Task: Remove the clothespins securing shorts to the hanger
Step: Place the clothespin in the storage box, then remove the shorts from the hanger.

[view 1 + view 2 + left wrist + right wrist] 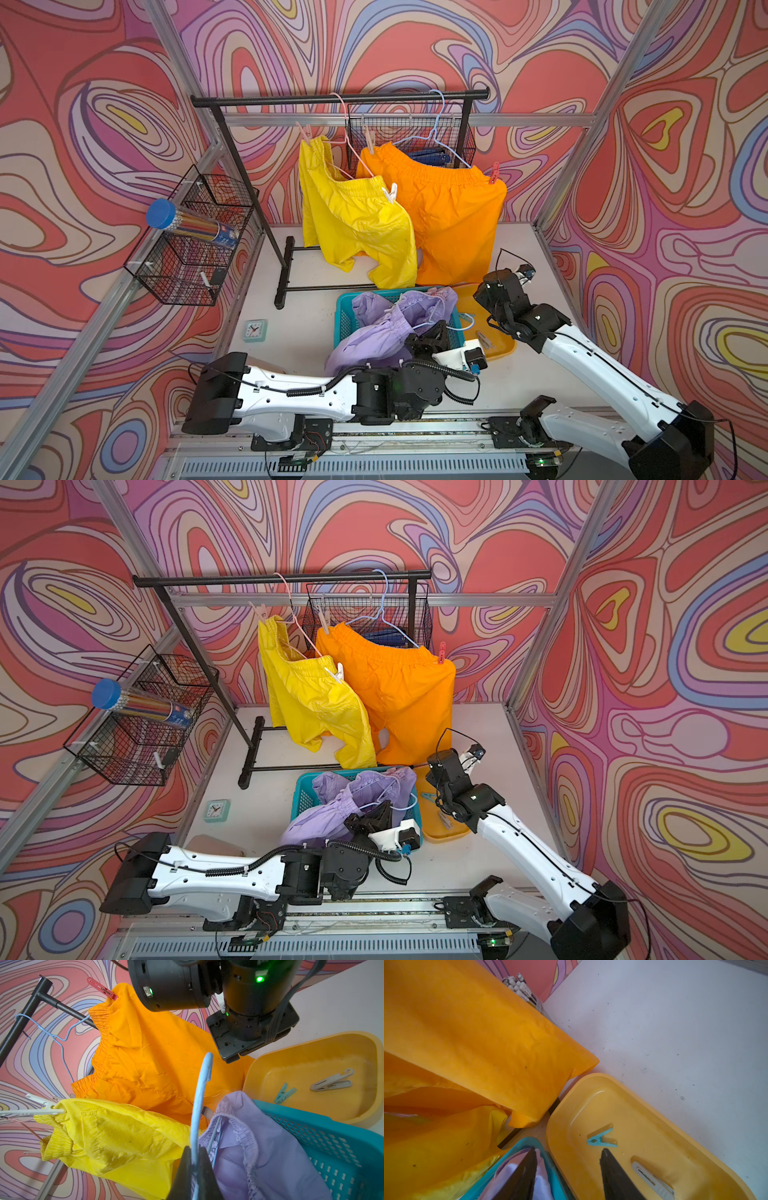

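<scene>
Right arm parked over the pin tray, left arm holding the lilac pair's hanger.
Right gripper [569, 1149] hangs with jaws apart and empty above the yellow tray [664, 1147]. The teal clothespin [601, 1139] and grey clothespin [330, 1082] lie in it, so the tray looks like the pin drop-off. Left gripper [194, 1151] is clamped tight on the pale blue hanger [202, 1084], likely to steady it while the lilac shorts [386, 328] slump in the teal basket [345, 316]. Yellow shorts [353, 224] and orange shorts [449, 220] hang from the rail [332, 99], pinned at both waistband ends: pink clothespin [305, 133], white clothespin [390, 193], beige clothespin [369, 143], red clothespin [493, 172]. Four to go, by the look of it.
</scene>
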Controlling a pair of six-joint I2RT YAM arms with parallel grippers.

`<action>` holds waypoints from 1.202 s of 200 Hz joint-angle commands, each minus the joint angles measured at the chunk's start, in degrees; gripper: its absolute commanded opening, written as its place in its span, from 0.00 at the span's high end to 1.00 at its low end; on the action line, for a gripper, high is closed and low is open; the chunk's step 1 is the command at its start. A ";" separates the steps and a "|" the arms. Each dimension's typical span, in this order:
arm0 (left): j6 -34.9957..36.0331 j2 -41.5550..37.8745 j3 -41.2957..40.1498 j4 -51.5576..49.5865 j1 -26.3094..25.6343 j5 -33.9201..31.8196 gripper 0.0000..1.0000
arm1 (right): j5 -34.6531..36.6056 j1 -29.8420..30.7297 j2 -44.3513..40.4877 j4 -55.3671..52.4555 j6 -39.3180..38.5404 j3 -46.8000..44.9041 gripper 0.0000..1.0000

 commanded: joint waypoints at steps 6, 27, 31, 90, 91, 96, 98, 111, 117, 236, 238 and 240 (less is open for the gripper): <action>1.14 -1.49 -1.15 5.54 -0.30 -1.70 1.00 | -4.58 -0.27 -0.90 4.11 -7.68 -0.80 0.43; -2.28 -4.19 -2.72 5.38 0.33 -1.89 1.00 | -9.50 -0.25 -0.94 6.63 -12.59 -0.65 0.41; -4.17 -4.97 -2.96 4.49 0.50 -1.63 1.00 | -10.43 -0.26 -0.87 6.86 -13.40 -0.49 0.41; -25.91 -20.09 -5.48 -14.22 5.41 7.58 1.00 | -21.34 -0.25 1.44 6.73 -23.66 3.39 0.38; -26.01 -20.18 -5.55 -14.28 5.50 7.65 1.00 | -21.57 -0.26 1.44 6.78 -23.75 3.39 0.38; -26.48 -21.24 -5.96 -14.63 5.66 7.90 1.00 | -22.55 -0.22 1.31 7.10 -24.11 3.49 0.38; -26.78 -21.50 -5.99 -15.03 5.74 8.06 1.00 | -22.89 -0.24 1.23 7.34 -24.23 3.49 0.37; -29.25 -23.45 -5.79 -18.39 6.70 9.49 1.00 | -25.49 -0.23 0.47 9.05 -24.82 3.27 0.37; -30.64 -24.09 -5.56 -20.59 7.31 10.28 1.00 | -26.64 -0.24 0.01 10.07 -25.09 3.07 0.37; -44.14 -27.48 -5.58 -30.11 14.25 19.83 1.00 | -37.67 -0.23 1.75 12.13 -27.34 5.69 0.33; -44.21 -27.42 -5.48 -30.13 14.22 19.68 1.00 | -37.77 -0.22 1.85 11.94 -27.46 5.71 0.33; -44.27 -27.29 -5.47 -30.19 14.32 19.61 1.00 | -37.90 -0.22 1.91 11.69 -27.57 5.78 0.33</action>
